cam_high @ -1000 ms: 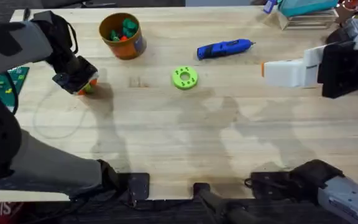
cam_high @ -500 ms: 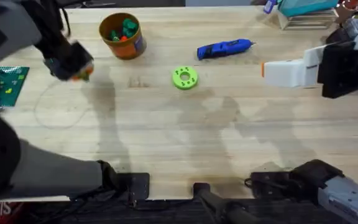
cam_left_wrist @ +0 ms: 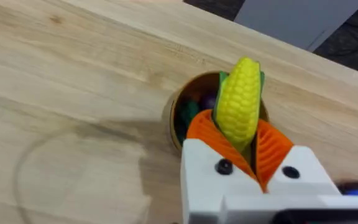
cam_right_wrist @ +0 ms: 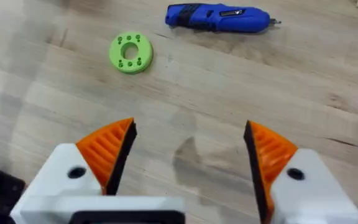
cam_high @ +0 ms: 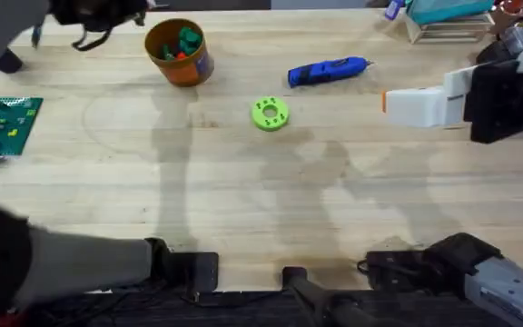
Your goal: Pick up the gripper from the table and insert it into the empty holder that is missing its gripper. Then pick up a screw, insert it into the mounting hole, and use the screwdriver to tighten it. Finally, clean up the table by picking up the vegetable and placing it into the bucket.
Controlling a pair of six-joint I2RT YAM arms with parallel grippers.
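The left end effector (cam_left_wrist: pixel 241 140) is pinching the vegetable (cam_left_wrist: pixel 239 99) between its orange ribbed pads (cam_left_wrist: pixel 273 148), the yellow cob standing out past the fingertips with its long axis running along the fingers. In the left wrist view the bucket (cam_left_wrist: pixel 180 115) is lying directly beyond and below the cob, its open mouth partly hidden behind it and already holding other toy pieces. From overhead the left arm is sitting at the far left corner of the surface (cam_high: pixel 243 182), just beside the bucket (cam_high: pixel 178 53), so this arm is far the nearer one. The drop seems to hinge on carrying the cob's tip fully over the rim before letting go. The right end effector (cam_right_wrist: pixel 188 149) is hanging wide open and empty above bare wood, well apart from the screwdriver (cam_right_wrist: pixel 219 17).
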